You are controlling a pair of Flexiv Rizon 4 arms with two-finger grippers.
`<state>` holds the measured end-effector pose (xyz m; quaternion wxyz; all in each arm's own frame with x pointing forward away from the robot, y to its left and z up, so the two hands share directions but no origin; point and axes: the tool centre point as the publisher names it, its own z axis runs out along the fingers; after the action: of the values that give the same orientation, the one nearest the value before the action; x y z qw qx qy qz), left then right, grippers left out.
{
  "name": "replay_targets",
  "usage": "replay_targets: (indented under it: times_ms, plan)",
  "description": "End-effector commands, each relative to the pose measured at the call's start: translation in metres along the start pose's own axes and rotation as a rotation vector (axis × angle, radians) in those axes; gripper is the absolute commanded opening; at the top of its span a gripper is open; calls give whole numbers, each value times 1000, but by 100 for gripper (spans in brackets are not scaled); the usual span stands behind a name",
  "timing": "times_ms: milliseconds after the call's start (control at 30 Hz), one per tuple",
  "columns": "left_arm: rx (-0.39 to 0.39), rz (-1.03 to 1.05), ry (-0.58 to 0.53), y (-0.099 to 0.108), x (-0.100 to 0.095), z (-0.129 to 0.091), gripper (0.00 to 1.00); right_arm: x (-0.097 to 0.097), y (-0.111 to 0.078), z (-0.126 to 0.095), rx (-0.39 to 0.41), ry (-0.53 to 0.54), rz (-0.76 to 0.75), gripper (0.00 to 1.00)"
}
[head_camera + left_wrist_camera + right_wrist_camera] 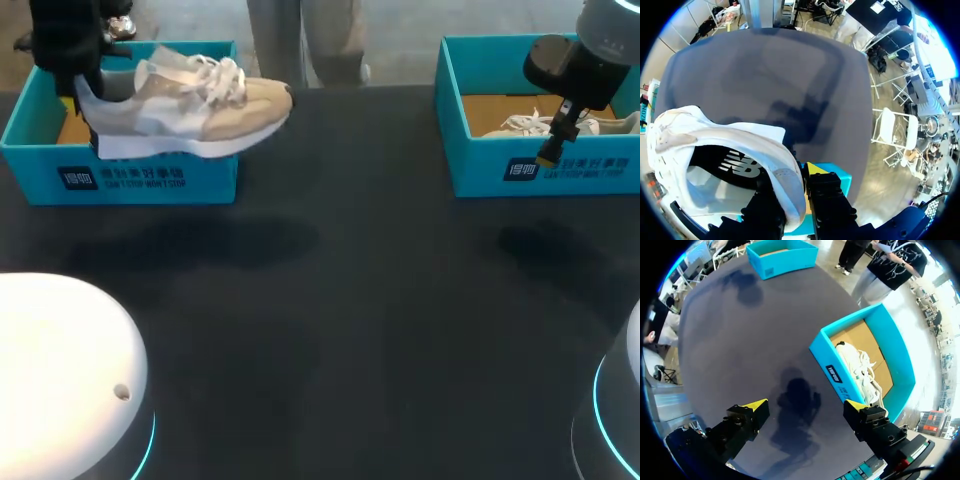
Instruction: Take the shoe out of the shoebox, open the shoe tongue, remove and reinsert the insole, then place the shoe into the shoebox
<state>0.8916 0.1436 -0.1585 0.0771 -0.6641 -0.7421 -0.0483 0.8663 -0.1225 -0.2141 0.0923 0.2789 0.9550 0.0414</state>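
Above the left shoebox (140,178), left gripper (797,195) tight on the heel of the shoe (200,115); right gripper (805,406) wide apart.

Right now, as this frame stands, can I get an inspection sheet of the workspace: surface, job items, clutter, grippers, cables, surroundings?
Surface: dark table, no spills or marks seen.
Job's things: beige shoe held raised over the left shoebox, toe toward the table's middle; a second shoe lies in the right shoebox.
Clutter: nothing seen.
Grippers: left gripper, jaws shut on the beige shoe's heel; right gripper, jaws open and empty, by the right shoebox's near wall.
Cables: a black cable at each gripper's side.
Surroundings: nothing seen reaching over the table.
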Motion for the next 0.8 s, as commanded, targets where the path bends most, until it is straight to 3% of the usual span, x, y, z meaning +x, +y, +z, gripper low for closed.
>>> replay_targets:
  times_ms: [33,800]
  plan:
    - [-84,-4,16,-22,-9,0,0,0,0,0,0,1,0,100]
    - [-61,88,27,-99,-78,25,0,0,0,0,0,1,0,100]
